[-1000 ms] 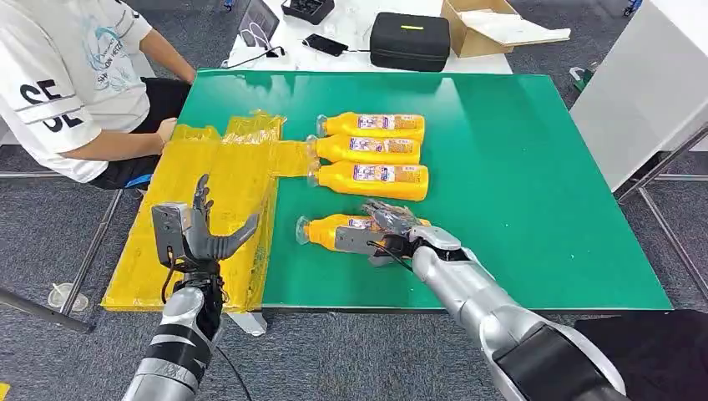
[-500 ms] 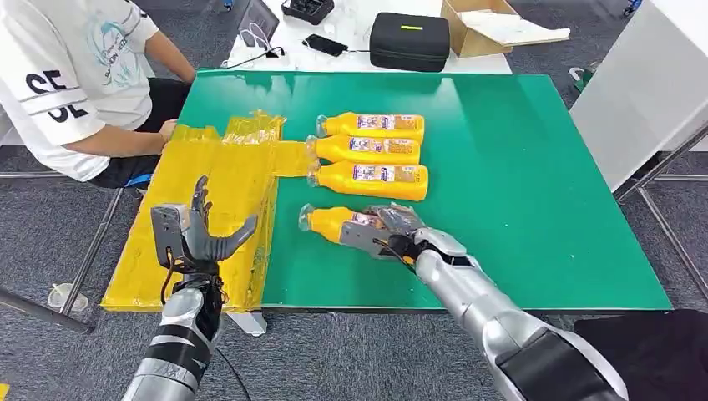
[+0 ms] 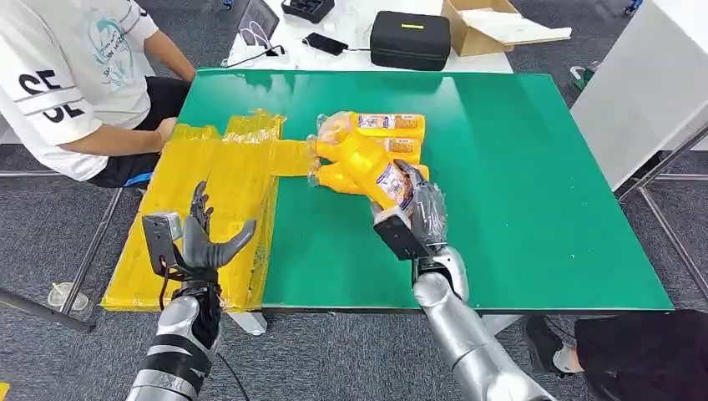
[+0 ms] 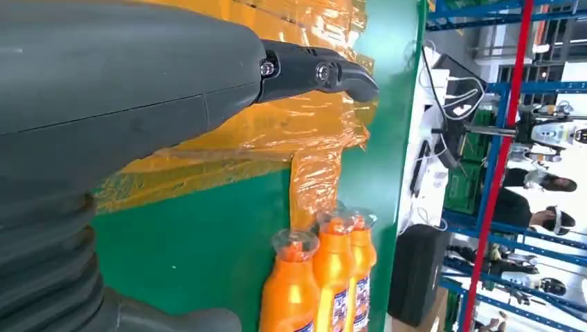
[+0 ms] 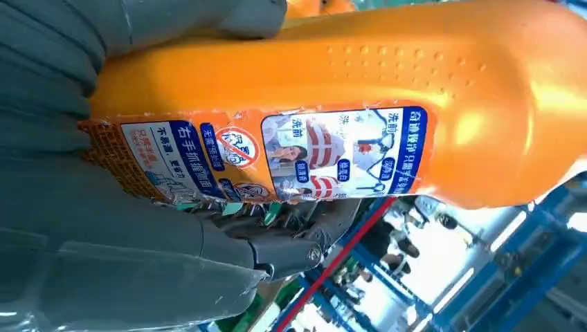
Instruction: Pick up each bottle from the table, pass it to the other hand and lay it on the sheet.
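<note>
At nine o'clock on the green desk (image 3: 518, 167) lies the yellow sheet (image 3: 209, 192), and we see no bottle on it yet, so by our reading nothing has been delivered. A seated person (image 3: 75, 83) waits just beyond the sheet's far corner, at about ten o'clock. Our left hand (image 3: 200, 242) hovers over the near end of the sheet at seven o'clock, released, fingers spread and holding nothing, ready to receive. Moving toward the middle, our right hand (image 3: 413, 219) at six o'clock grasps the lifted bottle (image 3: 367, 163) around its labelled lower body, the bottle clear of the desk and tilted with its cap pointing toward eleven o'clock; the right wrist view shows the fingers wrapped firmly around the label. Behind it, at twelve o'clock, the row of bottles (image 3: 392, 125) lies on the desk, partly hidden by the raised one. We judge the work to be at its first bottle: pickup done, with the handover to the left hand, the laying down, and the whole remaining row left.
</note>
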You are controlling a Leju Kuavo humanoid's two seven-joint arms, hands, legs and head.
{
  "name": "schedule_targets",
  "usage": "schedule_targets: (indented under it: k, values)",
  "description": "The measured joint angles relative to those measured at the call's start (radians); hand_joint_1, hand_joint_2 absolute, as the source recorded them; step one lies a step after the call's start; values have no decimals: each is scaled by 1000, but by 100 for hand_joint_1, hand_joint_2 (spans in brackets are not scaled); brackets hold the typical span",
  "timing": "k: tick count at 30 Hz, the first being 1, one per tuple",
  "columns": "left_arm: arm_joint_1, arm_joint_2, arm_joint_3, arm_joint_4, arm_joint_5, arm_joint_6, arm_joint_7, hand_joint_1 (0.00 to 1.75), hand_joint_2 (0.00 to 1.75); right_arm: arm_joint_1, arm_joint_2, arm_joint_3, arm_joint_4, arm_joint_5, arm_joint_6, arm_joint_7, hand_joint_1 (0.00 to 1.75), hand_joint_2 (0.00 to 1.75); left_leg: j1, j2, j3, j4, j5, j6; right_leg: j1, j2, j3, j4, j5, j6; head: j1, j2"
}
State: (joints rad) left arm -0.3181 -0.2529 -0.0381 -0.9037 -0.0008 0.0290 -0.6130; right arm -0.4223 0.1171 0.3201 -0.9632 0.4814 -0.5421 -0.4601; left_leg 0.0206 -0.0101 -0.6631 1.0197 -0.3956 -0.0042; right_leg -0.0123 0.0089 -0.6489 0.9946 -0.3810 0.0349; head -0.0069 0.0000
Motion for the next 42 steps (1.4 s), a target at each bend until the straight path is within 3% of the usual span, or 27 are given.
schedule_targets:
  k: [2,5,8,14,18,29,42]
  values:
    - [1,0,0,-5,3,-4,1,0,175,10,5,-12,-20,-10,-4,-12,175,175,0,0,0,0,0,0,0,0,0,0,0,0,0,0]
    - [1,-3,-3,-11,56,-51,21,0,175,42,30,-67,-76,-128,-95,-160,175,175,0,-1,0,0,0,0,0,0,0,0,0,0,0,0]
    - [0,-9,-19,-26,104,-110,43,0,175,68,47,-123,-118,-174,-128,-227,175,175,0,0,0,0,0,0,0,0,0,0,0,0,0,0]
    - [1,-11,-77,-72,220,-274,83,0,175,111,57,-142,-121,-196,-44,-235,175,175,0,0,0,0,-1,1,0,0,0,0,0,0,0,0]
    - [0,-11,-118,-84,254,-341,96,0,175,115,67,-80,-77,-183,8,-235,175,175,0,0,0,0,-1,1,0,0,0,0,0,0,0,0]
    - [-27,-11,-192,-53,265,-386,101,0,175,92,119,141,68,-136,-34,-236,175,175,0,0,0,0,-1,1,0,0,-1,0,0,0,0,0]
    - [-55,-11,-213,11,305,-464,105,0,175,44,149,213,162,-110,-40,-235,175,175,0,0,0,0,-1,1,0,0,-1,0,0,0,0,0]
